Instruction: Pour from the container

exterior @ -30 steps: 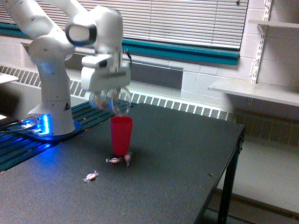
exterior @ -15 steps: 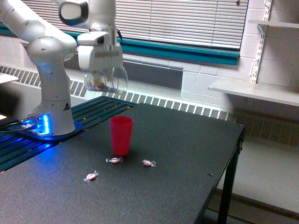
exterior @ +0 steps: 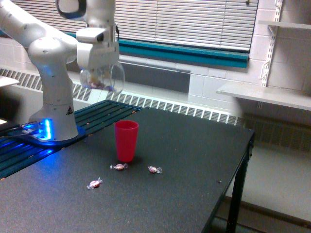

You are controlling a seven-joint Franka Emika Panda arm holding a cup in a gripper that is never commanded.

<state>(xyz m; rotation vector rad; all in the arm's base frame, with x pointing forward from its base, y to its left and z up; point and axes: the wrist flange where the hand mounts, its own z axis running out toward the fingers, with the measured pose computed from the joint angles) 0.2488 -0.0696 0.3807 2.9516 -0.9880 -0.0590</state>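
Note:
My gripper (exterior: 99,73) is shut on the clear plastic container (exterior: 102,77), held high above the table's back left, lying roughly on its side with its mouth toward the exterior view's right. A few wrapped candies show through its wall. The red cup (exterior: 126,141) stands upright on the black table (exterior: 194,160), well below and to the right of the container. Three wrapped candies lie on the table: one (exterior: 118,167) by the cup's base, one (exterior: 154,169) to its right, one (exterior: 94,183) nearer the front.
The arm's white base (exterior: 53,111) with a blue light stands at the exterior view's left on a slatted platform. The table's right edge (exterior: 245,145) drops off toward the floor. A radiator and window blinds run behind; a wall shelf (exterior: 262,94) is at the right.
The gripper has risen and moved left with the container, away from the red cup. A candy that was at the cup's base a second ago now lies to its right.

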